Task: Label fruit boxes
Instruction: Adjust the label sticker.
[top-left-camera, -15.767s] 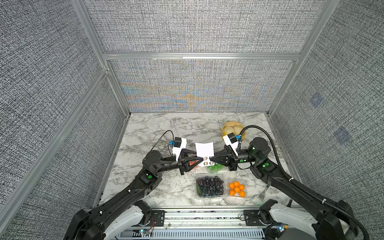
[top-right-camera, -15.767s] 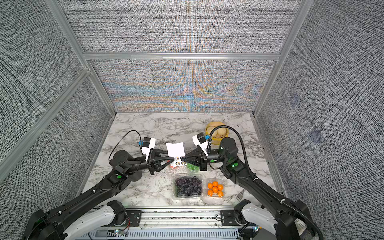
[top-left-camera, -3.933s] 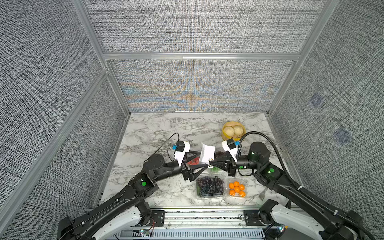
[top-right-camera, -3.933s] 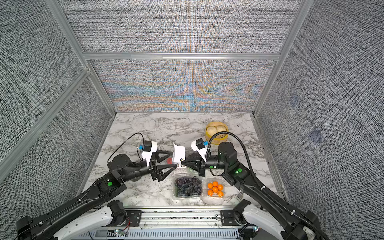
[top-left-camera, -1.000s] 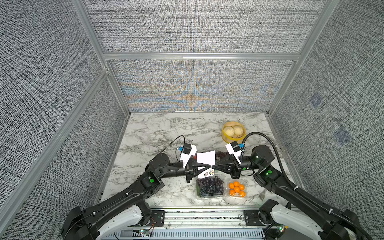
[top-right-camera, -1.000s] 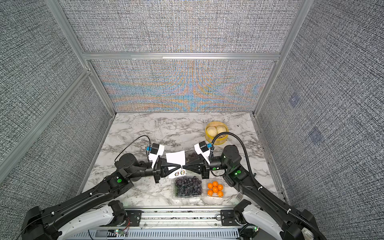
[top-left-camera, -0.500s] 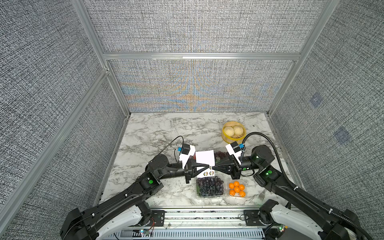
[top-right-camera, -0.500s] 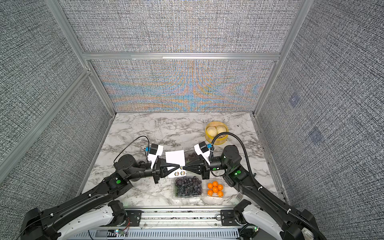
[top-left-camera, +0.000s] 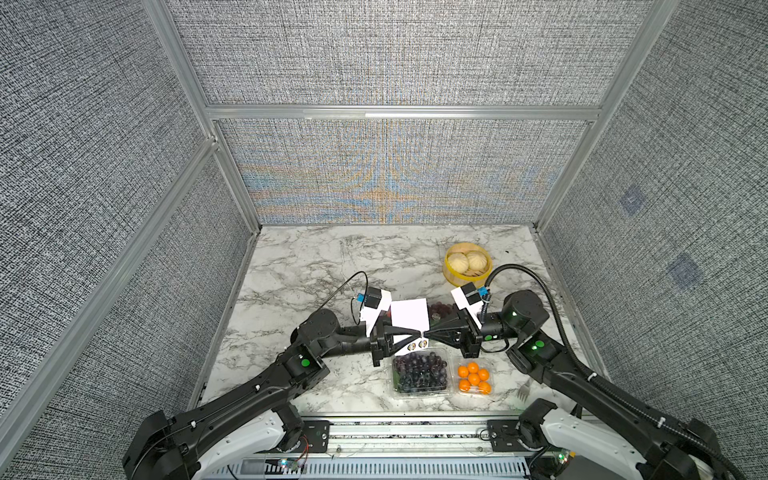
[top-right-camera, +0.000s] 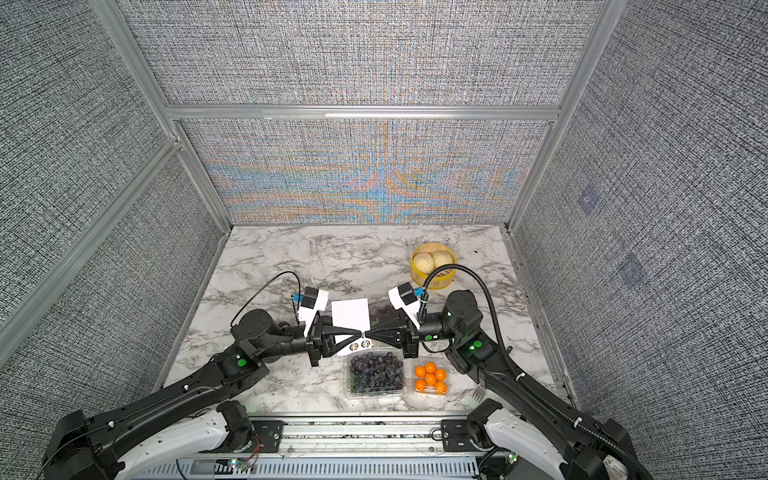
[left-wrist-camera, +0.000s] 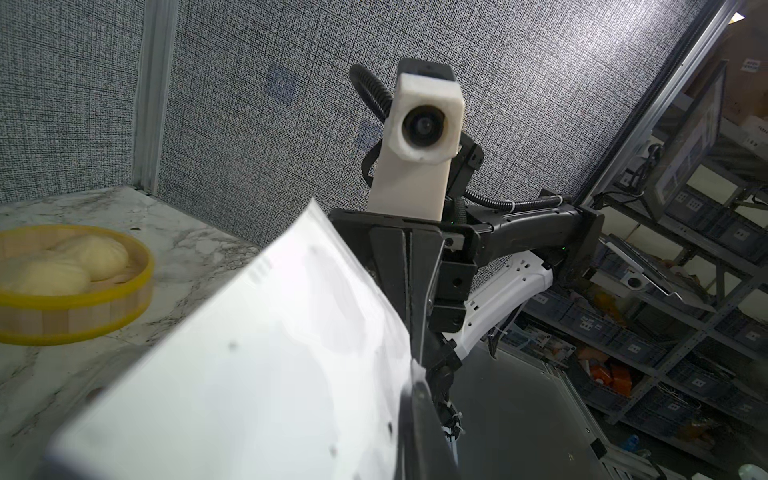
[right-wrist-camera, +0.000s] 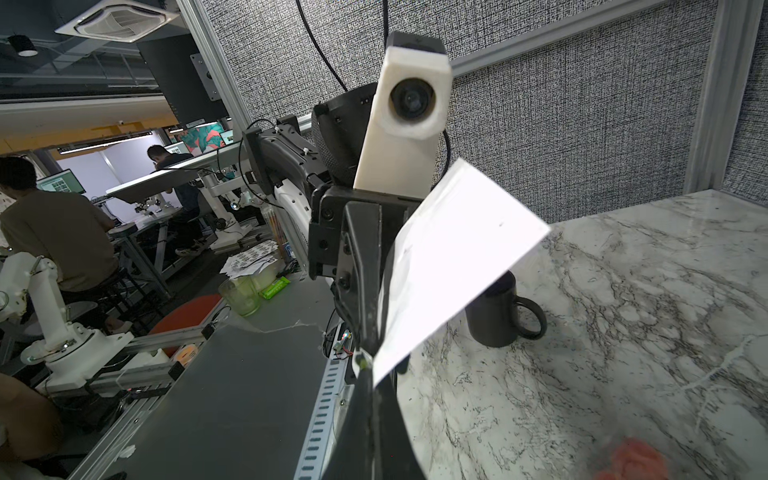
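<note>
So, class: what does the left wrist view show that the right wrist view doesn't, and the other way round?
Only the left wrist view: the yellow steamer with pale buns, the right arm's wrist camera, storage shelves outside the cell.
Only the right wrist view: a black mug, the left arm's wrist camera, people at desks.
Both: the white sticker sheet up between the arms, the marble table, the grey textured walls.
</note>
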